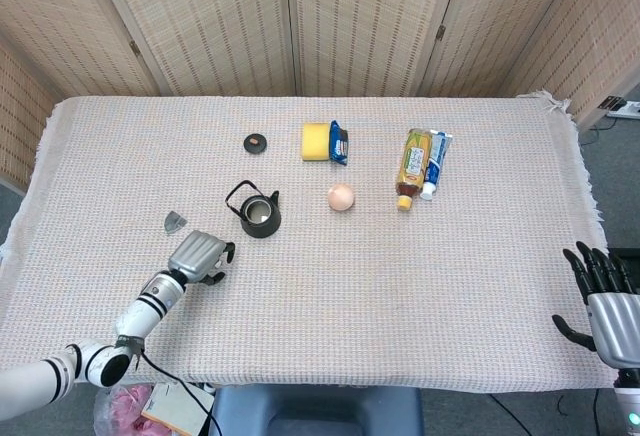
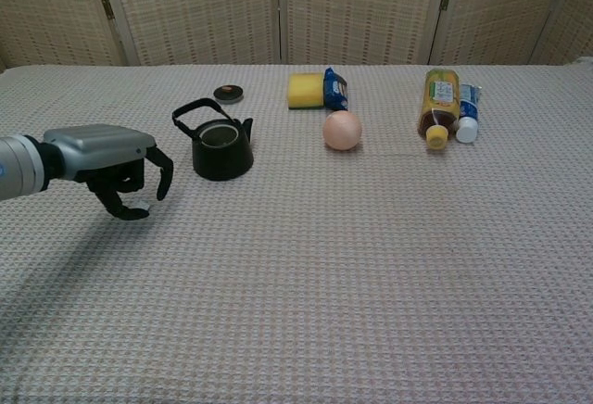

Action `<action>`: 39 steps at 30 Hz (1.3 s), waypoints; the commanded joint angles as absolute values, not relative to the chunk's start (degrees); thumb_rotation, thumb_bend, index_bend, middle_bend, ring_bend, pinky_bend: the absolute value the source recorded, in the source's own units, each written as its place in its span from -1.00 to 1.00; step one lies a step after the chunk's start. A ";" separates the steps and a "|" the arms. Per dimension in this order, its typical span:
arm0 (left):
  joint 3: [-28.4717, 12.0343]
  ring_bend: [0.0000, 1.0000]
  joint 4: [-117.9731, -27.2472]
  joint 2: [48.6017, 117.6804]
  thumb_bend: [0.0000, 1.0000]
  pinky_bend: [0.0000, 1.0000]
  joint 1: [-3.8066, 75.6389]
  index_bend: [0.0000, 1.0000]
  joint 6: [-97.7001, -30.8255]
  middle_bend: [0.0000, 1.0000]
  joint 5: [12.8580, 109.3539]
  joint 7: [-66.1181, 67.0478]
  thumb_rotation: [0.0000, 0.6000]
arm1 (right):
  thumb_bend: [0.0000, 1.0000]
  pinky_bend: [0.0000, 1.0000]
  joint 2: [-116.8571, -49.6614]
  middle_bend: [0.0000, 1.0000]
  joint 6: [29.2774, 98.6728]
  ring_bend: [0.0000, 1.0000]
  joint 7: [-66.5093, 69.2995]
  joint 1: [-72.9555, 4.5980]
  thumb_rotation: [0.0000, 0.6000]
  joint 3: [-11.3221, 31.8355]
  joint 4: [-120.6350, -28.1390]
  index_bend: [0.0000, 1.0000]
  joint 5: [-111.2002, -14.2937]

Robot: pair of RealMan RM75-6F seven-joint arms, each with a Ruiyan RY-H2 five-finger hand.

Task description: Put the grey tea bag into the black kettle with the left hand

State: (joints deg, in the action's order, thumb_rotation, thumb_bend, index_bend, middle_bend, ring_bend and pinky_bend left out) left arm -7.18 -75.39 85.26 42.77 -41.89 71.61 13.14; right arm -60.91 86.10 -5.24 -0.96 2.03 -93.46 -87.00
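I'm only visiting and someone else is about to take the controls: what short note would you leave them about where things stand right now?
Left hand: low over the cloth, fingers curled down around the small white tag; whether it grips it cannot be told.
Right hand: open, idle at the table's right edge.
Grey tea bag: lies on the cloth, left of the left hand.
Black kettle: upright, lid off; the lid lies behind it.
Done: nothing is in the kettle yet.
Left: secure the tea bag, carry it over, drop it in.

Woven folding screen (image 1: 320,21) behind table (image 1: 450,276); beige textured cloth; grey floor (image 1: 610,171) at right
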 commanded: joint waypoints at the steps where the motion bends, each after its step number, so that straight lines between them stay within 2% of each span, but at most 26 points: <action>1: -6.78 1.00 -73.62 86.02 -0.28 1.00 43.26 0.03 -41.74 1.00 72.30 11.67 1.00 | -0.72 -1.00 -60.93 -1.00 85.94 -1.00 -5.29 -1.02 1.00 2.05 -93.45 -1.00 -86.87; 18: -4.96 1.00 -67.87 87.20 -0.29 1.00 44.56 -0.12 -39.52 1.00 72.83 7.75 1.00 | -0.72 -1.00 -61.15 -1.00 85.56 -1.00 -5.84 -1.25 1.00 2.15 -93.36 -1.00 -86.41; 39: -4.02 1.00 -66.31 87.83 -0.28 1.00 44.68 0.09 -40.41 1.00 73.83 5.31 1.00 | -0.72 -1.00 -61.37 -1.00 85.04 -1.00 -6.36 -1.64 1.00 2.29 -93.32 -1.00 -86.05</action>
State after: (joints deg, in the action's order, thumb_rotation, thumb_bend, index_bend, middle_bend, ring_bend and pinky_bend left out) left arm -4.04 -66.36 87.79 44.68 -40.37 73.78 5.37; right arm -61.36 85.03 -6.36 -1.64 2.29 -93.32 -86.05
